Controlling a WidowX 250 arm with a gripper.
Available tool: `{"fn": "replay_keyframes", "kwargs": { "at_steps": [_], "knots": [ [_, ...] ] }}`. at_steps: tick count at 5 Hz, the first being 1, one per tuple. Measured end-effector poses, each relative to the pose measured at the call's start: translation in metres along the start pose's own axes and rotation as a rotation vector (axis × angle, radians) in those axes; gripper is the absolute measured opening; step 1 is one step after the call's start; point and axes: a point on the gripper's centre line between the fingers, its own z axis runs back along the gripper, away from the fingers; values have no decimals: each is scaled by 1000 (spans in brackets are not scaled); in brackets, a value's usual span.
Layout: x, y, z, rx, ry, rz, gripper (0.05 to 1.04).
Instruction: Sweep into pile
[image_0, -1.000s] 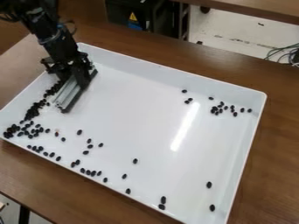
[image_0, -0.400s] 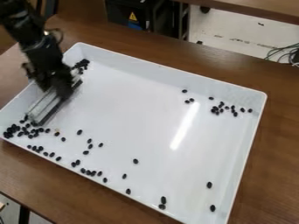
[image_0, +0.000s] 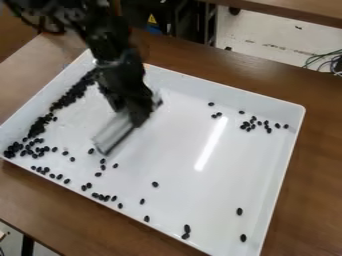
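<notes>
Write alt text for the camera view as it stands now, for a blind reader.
A robot arm's end effector sits over the left half of a white tray, at a flat metallic bar. Small black pieces crowd the tray's left side; others lie scattered near the front edge and in a loose cluster at upper right.

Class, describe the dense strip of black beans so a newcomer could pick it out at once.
Start with the big white tray on the brown table. Left of the metal bar, the strip of beans runs along the tray's left side. Its beans crowd into one dark mass, unlike the scattered beans along the near edge and the small cluster at the right.
</notes>
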Motion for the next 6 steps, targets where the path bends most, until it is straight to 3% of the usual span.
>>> {"fn": "replay_keyframes", "kwargs": {
  "at_steps": [2, 3, 4, 5, 6],
  "knots": [
    [-18, -98, -26, -58, 34, -37, 359],
    [-27, -128, -33, -48, 30, -18, 359],
    [-39, -113, -36, -52, 33, -8, 359],
    [-46, -74, -34, -1, 24, 15, 359],
    [-58, -30, -32, 93, 30, 3, 359]
  ]
}}
